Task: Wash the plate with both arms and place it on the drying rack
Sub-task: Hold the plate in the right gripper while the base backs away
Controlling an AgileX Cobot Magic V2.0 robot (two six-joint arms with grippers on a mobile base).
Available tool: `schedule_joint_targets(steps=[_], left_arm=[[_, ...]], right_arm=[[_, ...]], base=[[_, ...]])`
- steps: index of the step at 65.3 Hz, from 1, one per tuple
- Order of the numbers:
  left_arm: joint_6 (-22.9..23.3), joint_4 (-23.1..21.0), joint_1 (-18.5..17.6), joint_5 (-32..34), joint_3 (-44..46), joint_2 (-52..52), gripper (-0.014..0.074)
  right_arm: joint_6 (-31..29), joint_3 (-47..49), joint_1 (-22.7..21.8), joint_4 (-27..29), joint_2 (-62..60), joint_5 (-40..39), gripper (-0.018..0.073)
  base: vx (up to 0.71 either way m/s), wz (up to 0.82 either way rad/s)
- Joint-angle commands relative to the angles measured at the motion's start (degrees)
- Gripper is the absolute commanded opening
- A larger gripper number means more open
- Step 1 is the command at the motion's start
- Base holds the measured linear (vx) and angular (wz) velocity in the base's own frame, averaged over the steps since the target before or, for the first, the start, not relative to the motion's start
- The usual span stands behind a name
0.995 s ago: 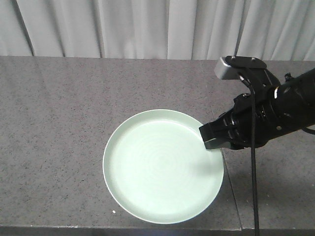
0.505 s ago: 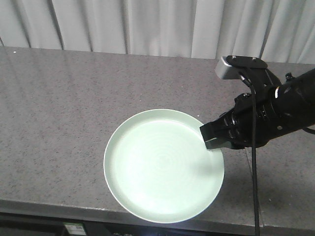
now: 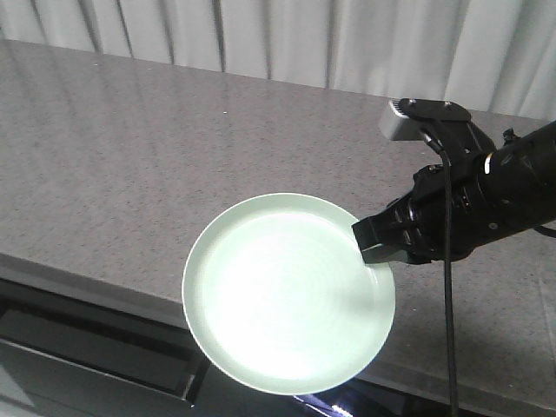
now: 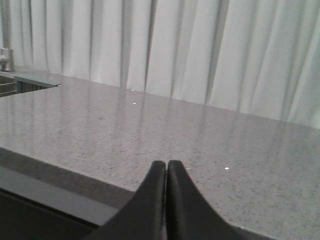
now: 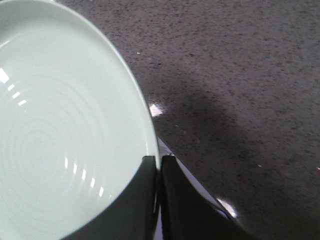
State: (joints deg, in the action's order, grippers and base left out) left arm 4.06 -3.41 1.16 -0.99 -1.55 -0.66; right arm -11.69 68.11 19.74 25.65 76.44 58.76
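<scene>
The pale mint-green plate (image 3: pixel 282 295) hangs steeply tilted in the air, partly over the counter's front edge, gripped at its right rim. My right gripper (image 3: pixel 372 246) is shut on that rim. In the right wrist view the plate (image 5: pixel 55 130) fills the left half, and the right gripper (image 5: pixel 159 161) pinches its rim between both fingers. In the left wrist view my left gripper (image 4: pixel 166 166) is shut with nothing in it, above the counter's edge. The drying rack is out of view.
A grey speckled stone counter (image 3: pixel 130 156) stretches to white curtains (image 3: pixel 347 43) at the back. Its front edge (image 3: pixel 78 278) runs diagonally, with dark cabinet fronts below. A sink edge and tap (image 4: pixel 6 60) show at far left in the left wrist view.
The front view has shifted: the counter slid back and turned, and its front edge and the dark cabinets below came into sight. The right gripper keeps the same hold on the plate.
</scene>
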Motion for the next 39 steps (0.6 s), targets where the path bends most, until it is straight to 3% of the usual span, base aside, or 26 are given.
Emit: schedule_joint_targets(steps=[1,39], left_arm=[[0.37,-0.08,-0.41,4.11,1.46,-0.84,-0.0007],[0.37,-0.08,-0.41,4.11,1.46,-0.84,-0.0007]], right_arm=[[-0.39,1.32,0.11,1.79,-1.8,-2.08,-0.0004],[-0.39,1.32,0.11,1.79,-1.8,-2.08,-0.0004]], base=[[-0.1,0.49],[-0.14,0.6]])
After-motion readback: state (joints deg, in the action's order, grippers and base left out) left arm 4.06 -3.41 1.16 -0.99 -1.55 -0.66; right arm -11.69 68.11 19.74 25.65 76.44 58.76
